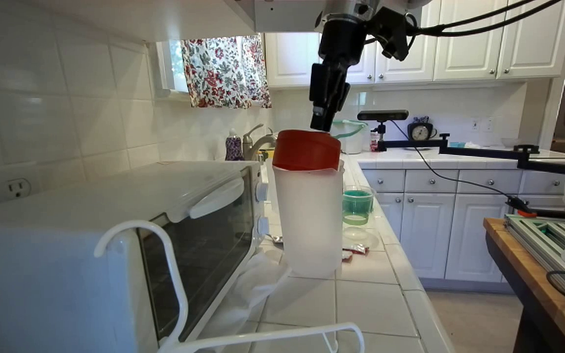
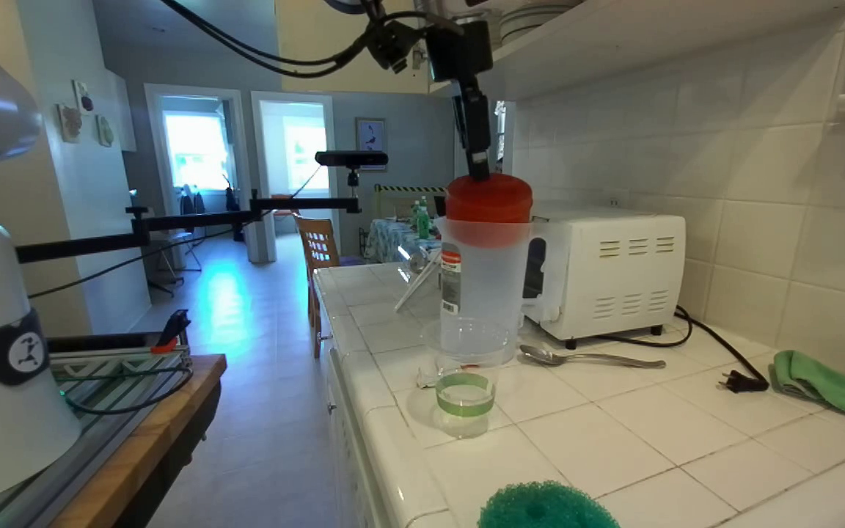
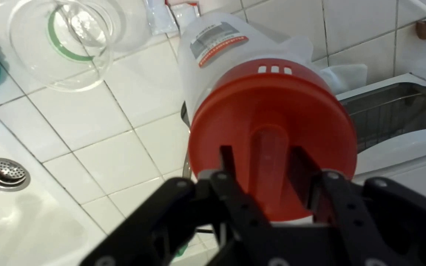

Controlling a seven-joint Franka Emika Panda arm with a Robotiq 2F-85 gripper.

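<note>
Lid (image 3: 272,133): 3 slots (image 3: 274,69), wrist view only

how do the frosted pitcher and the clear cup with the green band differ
Height: the pitcher is tall, the clear cup much shorter.
Look: the pitcher is cloudy white with a label, the clear cup see-through with a green band low on its wall.
Top: the pitcher has a red lid standing up past its rim; the clear cup shows none.
Shared: both stand upright on the tiled counter.
</note>
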